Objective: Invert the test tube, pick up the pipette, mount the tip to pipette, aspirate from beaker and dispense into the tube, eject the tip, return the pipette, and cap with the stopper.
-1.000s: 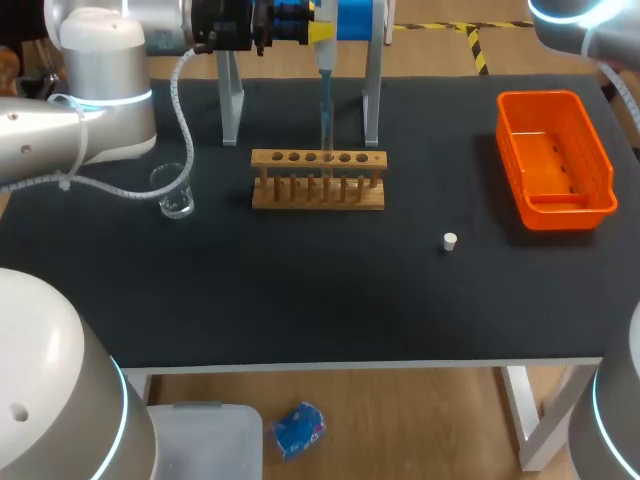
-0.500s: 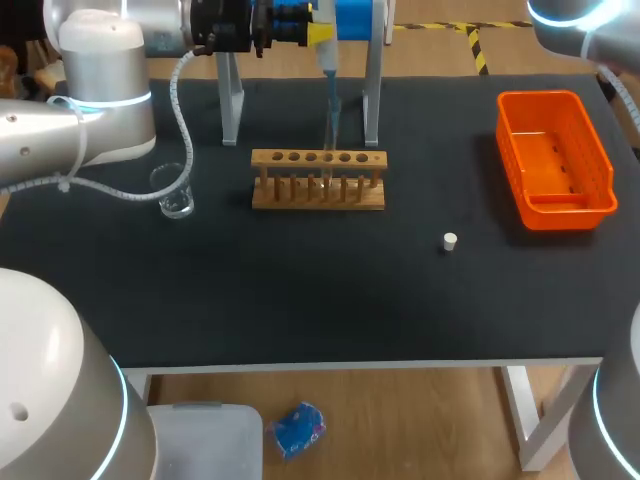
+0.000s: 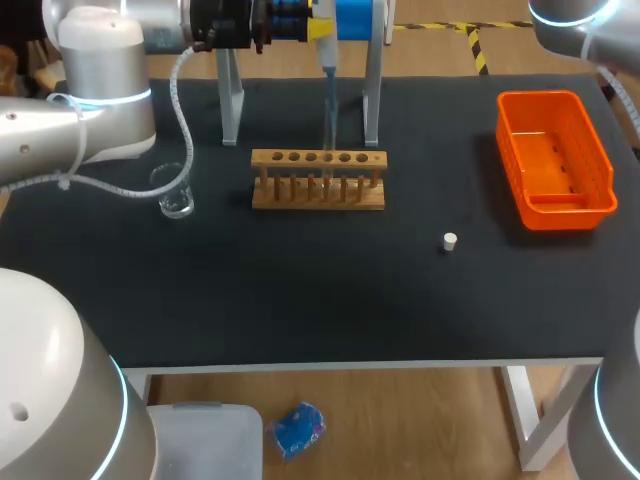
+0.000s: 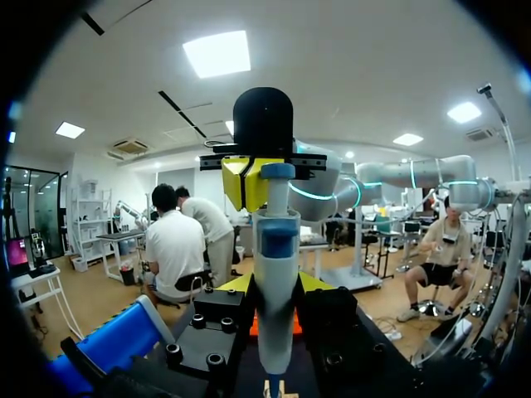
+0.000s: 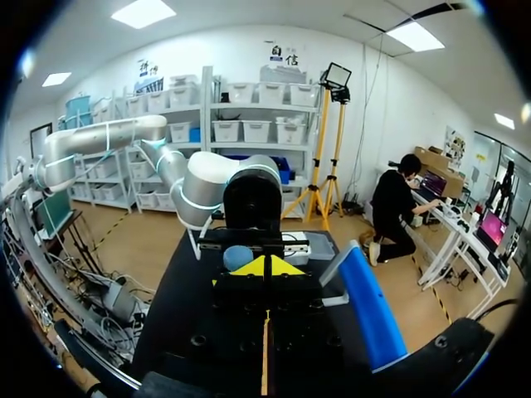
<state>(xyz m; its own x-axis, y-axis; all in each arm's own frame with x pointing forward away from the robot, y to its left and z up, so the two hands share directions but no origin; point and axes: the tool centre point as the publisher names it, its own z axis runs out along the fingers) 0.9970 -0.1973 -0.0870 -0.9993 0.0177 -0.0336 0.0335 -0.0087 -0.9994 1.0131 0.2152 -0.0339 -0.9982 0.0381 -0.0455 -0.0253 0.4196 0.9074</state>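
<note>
At the back of the table my left gripper [image 3: 318, 30] is shut on the pipette [image 3: 327, 62]. The pipette hangs upright, and its clear tip [image 3: 328, 115] points down at a tube [image 3: 327, 165] standing in the wooden rack [image 3: 318, 196]. In the left wrist view the yellow fingers [image 4: 242, 182] clamp the white and blue pipette [image 4: 275, 282] from both sides. A clear beaker [image 3: 175, 192] sits left of the rack. The small white stopper [image 3: 450, 240] lies to the rack's front right. My right gripper [image 5: 266, 267] is shut with nothing in it, held high and facing the left arm [image 5: 199, 182].
The pipette stand's grey legs [image 3: 230, 100] rise behind the rack, under its blue top [image 3: 356, 15]. An orange bin [image 3: 603, 170] stands at the right side. Bare black tabletop [image 3: 300, 290] spreads in front of the rack.
The pipette has stayed in the same place above the rack. Nothing else has moved either.
</note>
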